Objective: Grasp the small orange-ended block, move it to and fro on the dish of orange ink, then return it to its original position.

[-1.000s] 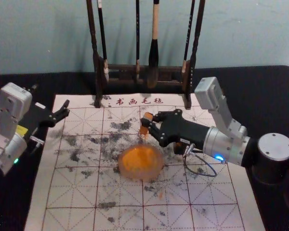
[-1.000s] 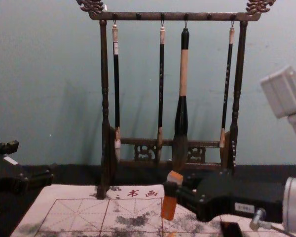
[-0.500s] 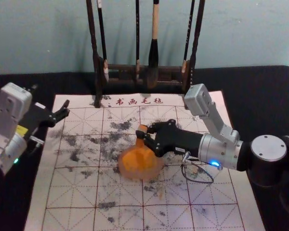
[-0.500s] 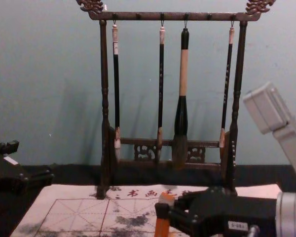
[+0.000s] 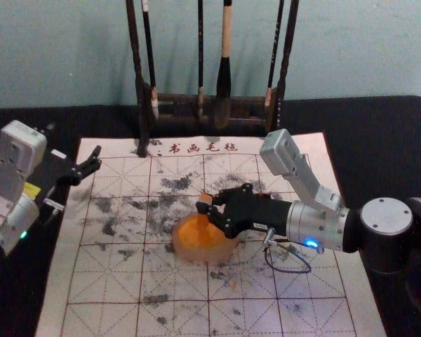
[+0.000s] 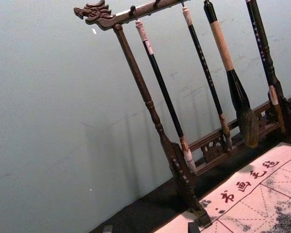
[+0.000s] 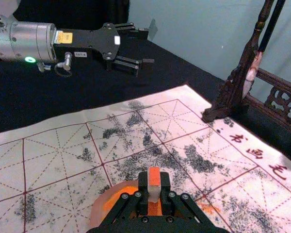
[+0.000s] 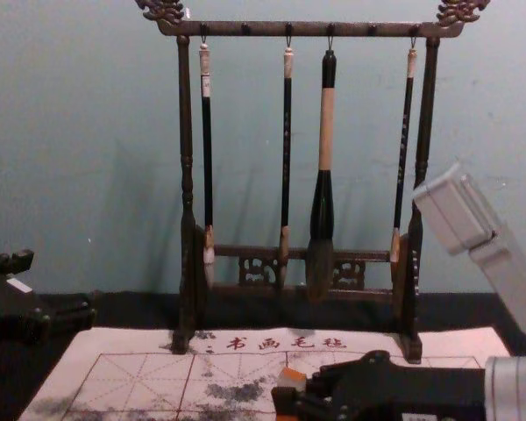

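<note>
Black right gripper (image 5: 209,206) clamped on small orange-ended rectangular block (image 5: 205,199), above round pale-rimmed dish of orange ink (image 5: 229,252), contact unclear, black left gripper (image 5: 97,159) parked, fingers spread, at white gridded mat's (image 5: 105,284) left edge.

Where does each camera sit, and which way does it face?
Right wrist view: on the right wrist, along its gripper, shut on the block, toward the left gripper.
Left wrist view: on the left wrist, facing the brush rack; its fingertips peek in.
Head view: on the head, forward and down over the dish; both arms show.
Chest view: lower, forward; both grippers show.
Head and chest views share the rack.
</note>
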Robot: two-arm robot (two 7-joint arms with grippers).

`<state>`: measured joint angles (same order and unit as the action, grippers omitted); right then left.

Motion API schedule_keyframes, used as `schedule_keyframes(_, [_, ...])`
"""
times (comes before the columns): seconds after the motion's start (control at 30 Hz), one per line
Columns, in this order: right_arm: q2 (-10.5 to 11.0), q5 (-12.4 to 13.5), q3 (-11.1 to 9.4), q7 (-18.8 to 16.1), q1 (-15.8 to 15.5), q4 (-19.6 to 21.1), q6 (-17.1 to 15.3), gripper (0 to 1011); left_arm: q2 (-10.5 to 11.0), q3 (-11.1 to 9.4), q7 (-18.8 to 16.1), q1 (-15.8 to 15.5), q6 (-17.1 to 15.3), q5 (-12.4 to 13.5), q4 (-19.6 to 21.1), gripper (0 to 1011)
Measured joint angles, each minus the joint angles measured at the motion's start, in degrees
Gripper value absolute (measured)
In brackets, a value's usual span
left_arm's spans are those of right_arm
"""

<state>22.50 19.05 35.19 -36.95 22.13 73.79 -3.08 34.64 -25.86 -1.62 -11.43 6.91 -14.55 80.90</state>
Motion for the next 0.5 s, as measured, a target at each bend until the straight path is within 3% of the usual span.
schedule_keyframes(0.5, [0.1,-0.3,0.0,1.3,-0.1,0.3,-0.2,133,0.0,0.0,0.0,0.0,0.0,0.0,0.0,1001])
